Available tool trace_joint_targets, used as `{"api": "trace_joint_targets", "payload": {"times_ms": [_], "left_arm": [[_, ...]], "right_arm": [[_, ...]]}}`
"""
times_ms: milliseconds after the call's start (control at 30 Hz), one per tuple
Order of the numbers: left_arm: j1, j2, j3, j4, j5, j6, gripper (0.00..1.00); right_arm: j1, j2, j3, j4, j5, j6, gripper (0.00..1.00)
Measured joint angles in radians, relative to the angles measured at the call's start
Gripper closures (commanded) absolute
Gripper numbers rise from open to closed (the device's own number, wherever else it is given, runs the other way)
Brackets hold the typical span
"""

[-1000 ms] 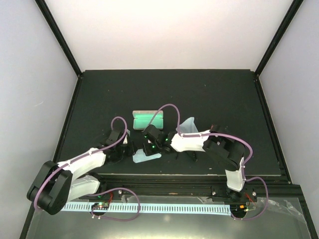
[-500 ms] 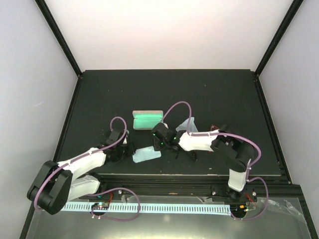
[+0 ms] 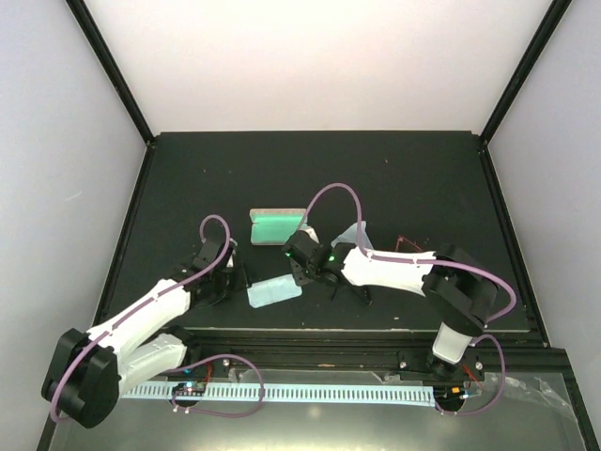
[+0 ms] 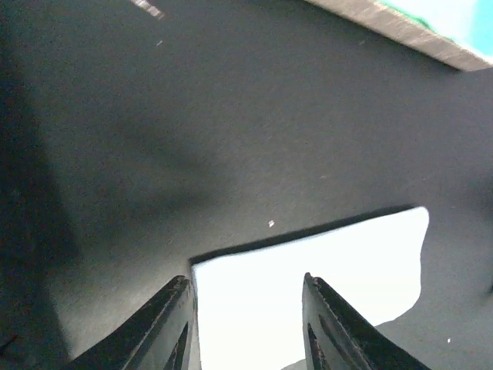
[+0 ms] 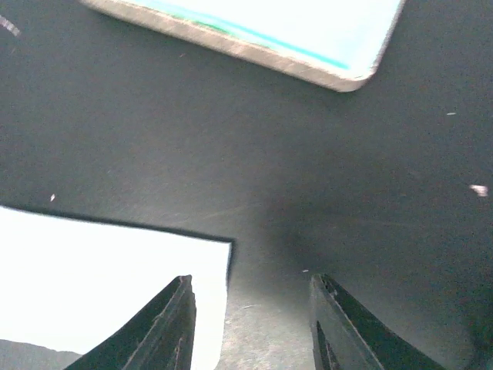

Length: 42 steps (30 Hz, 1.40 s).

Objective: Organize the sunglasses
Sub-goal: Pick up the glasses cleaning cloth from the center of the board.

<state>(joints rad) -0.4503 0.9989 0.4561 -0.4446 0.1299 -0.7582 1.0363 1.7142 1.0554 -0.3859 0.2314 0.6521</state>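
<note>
Black matte tabletop (image 3: 394, 178); white back wall (image 3: 319, 56); pale grey side walls (image 3: 56, 188); black corner posts (image 3: 108, 66).

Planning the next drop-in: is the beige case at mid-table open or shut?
Open. The beige case shows its green lining facing up in the top view, and both wrist views catch that lining beyond its beige rim.

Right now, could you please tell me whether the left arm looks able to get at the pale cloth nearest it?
Probably yes: the left end effector is open and the cloth lies flat right in front of it, with nothing in between, so a short advance should do.
</note>
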Motion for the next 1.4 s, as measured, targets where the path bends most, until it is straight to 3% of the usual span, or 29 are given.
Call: {"api": "trace_joint_targets", "payload": {"times_ms": [233,600,1400], "left_arm": [[-0.025,-0.057,-0.032,-0.086,-0.018,-0.035,0.6],[-0.085,-0.042,-0.101,-0.049,-0.013,-0.108,0.61],[-0.104,0.023,-0.114,0.068,0.012,-0.145,0.84]], "right_arm": [[0.058,0.078,0.049,-0.049,-0.047,-0.053,0.63],[0.082,0.152,0.072,-0.094,-0.089,-0.066,0.7],[0.081,0.172,0.079,-0.041,-0.142,-0.04,0.92]]}}
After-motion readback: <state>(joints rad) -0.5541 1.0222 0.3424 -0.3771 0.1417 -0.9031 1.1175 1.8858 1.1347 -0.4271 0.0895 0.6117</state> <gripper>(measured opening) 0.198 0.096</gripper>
